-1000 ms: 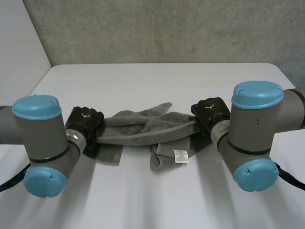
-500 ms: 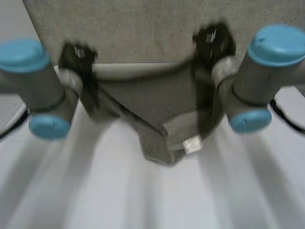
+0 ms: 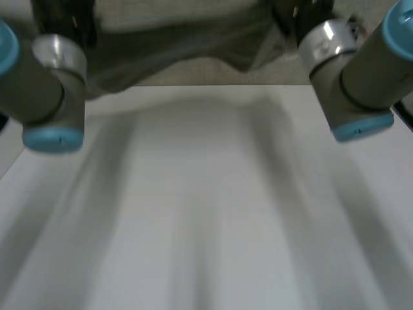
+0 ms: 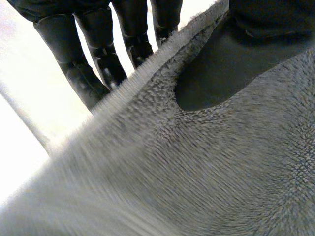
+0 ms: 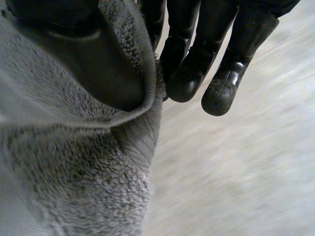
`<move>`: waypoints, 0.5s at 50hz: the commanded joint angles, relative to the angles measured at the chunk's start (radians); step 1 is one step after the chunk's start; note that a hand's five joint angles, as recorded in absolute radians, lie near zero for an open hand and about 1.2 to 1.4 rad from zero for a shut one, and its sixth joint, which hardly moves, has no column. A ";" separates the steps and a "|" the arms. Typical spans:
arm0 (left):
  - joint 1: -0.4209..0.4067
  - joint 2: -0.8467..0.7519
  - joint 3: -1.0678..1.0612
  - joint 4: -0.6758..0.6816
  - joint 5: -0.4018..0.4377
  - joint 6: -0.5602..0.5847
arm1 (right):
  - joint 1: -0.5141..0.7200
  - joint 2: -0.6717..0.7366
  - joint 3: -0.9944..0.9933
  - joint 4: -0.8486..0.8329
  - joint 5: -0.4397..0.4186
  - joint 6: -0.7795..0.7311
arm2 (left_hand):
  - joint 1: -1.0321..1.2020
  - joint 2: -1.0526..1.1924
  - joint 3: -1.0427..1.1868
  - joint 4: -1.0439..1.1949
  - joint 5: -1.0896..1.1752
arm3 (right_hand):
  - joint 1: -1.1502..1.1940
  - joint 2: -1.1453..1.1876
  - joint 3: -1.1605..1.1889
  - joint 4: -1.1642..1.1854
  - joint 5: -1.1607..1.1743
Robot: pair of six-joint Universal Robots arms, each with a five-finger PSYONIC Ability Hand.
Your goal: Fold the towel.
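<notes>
Fig.: we see the grey towel (image 3: 187, 45) slung betw. both hands, up over the far part of the white table (image 3: 206, 194) and sagging in the middle. L. hand (image 4: 93, 64): thumb pressed onto the pile, fingers behind the towel's edge, i.e. pinching it. R. hand (image 5: 206, 49): thumb wrapped in a fold of cloth, fingers curled just beside it, edge gripped betw. them.
</notes>
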State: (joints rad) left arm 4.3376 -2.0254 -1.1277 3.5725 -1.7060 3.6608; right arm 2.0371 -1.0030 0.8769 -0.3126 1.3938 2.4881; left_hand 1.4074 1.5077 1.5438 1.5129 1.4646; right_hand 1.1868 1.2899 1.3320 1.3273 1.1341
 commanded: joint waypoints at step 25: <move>0.053 0.016 -0.722 0.169 0.163 0.260 | -0.072 -0.049 0.579 0.228 0.041 -0.002 | -0.092 -0.192 -0.229 -0.198 -0.324 | 0.209 0.106 0.064 0.069 0.088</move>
State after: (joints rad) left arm 4.3878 -2.0131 -1.8432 3.6926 -1.5362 3.9276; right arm 1.9954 -0.9760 1.3593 -0.0857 1.4284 2.4816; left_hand 1.4058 1.5130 1.5456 1.5129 1.4646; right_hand 1.1871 1.2899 1.3320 1.3273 1.1343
